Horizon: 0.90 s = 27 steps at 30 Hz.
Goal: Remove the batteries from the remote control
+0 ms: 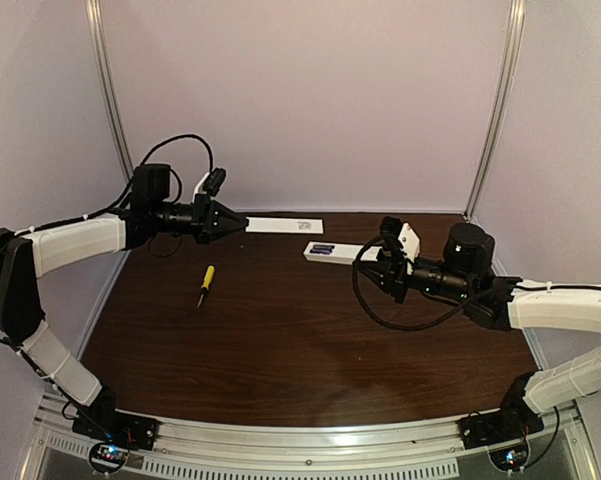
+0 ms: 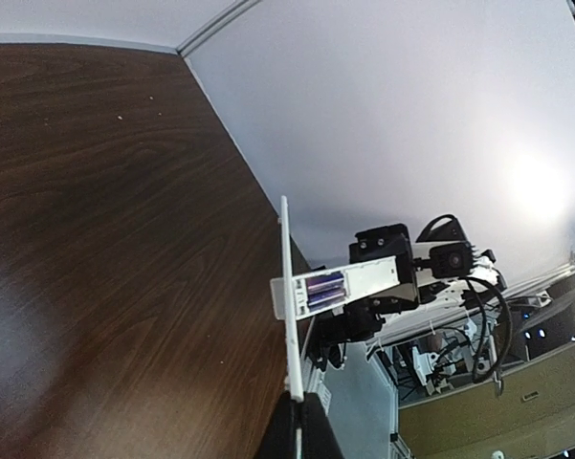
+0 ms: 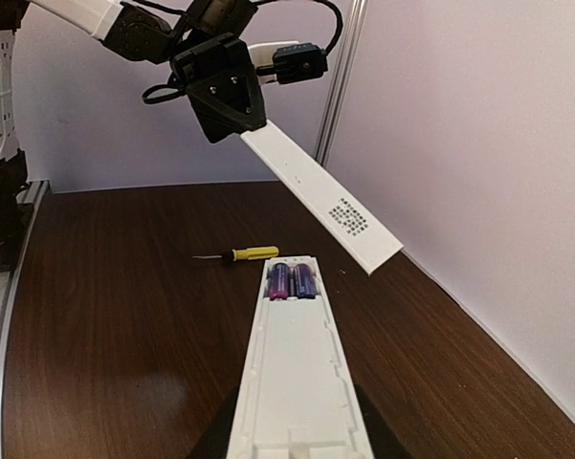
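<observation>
right pincer [image 1: 373, 262] gripping remote control [image 3: 299, 382], batteries [image 3: 292, 281] exposed, near far edge

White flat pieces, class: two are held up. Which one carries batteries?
The remote control in the right gripper; two batteries sit inside. The left gripper's cover strip is bare.

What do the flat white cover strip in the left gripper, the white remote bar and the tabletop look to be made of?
Flat white cover strip: probably matte plastic, thin and rigid with printed text. White remote bar: likely moulded plastic, given the ribs and clips inside the shell. Dark brown tabletop: wood grain with a slight sheen, either veneer or laminate; I can't tell which.
</observation>
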Motion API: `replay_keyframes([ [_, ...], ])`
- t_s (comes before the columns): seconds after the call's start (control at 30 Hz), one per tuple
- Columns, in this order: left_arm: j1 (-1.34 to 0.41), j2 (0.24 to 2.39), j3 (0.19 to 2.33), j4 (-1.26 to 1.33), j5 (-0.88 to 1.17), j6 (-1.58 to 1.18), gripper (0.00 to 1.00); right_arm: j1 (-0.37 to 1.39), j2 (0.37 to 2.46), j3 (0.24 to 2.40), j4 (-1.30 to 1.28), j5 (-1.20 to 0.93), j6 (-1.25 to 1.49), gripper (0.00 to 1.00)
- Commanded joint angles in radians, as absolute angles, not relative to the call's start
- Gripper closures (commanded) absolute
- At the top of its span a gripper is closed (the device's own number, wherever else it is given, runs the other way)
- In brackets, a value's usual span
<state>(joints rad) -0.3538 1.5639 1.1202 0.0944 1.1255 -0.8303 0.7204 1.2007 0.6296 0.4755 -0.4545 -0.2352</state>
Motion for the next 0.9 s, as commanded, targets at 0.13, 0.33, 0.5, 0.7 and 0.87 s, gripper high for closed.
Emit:
replay_keyframes([
  [0.13,-0.347,1.575,1.049,0.06,0.909,-0.755,1.0,0.718,1.184,0.607,0.535,-0.409,-0.216,1.0],
  [0.33,-0.347,1.617,1.016,0.07,0.793,-0.763,1.0,0.718,1.169,0.597,0.552,-0.404,-0.188,1.0],
  [0.5,-0.347,1.683,0.974,0.197,0.778,-0.846,1.0,0.718,1.156,0.575,0.581,-0.404,-0.156,1.0],
  [0.7,-0.347,1.759,0.967,0.291,0.733,-0.898,1.0,0.718,1.163,0.573,0.605,-0.409,-0.127,1.0],
  [0.87,-0.347,1.81,0.977,0.302,0.701,-0.888,1.0,0.719,1.185,0.575,0.623,-0.422,-0.116,1.0],
])
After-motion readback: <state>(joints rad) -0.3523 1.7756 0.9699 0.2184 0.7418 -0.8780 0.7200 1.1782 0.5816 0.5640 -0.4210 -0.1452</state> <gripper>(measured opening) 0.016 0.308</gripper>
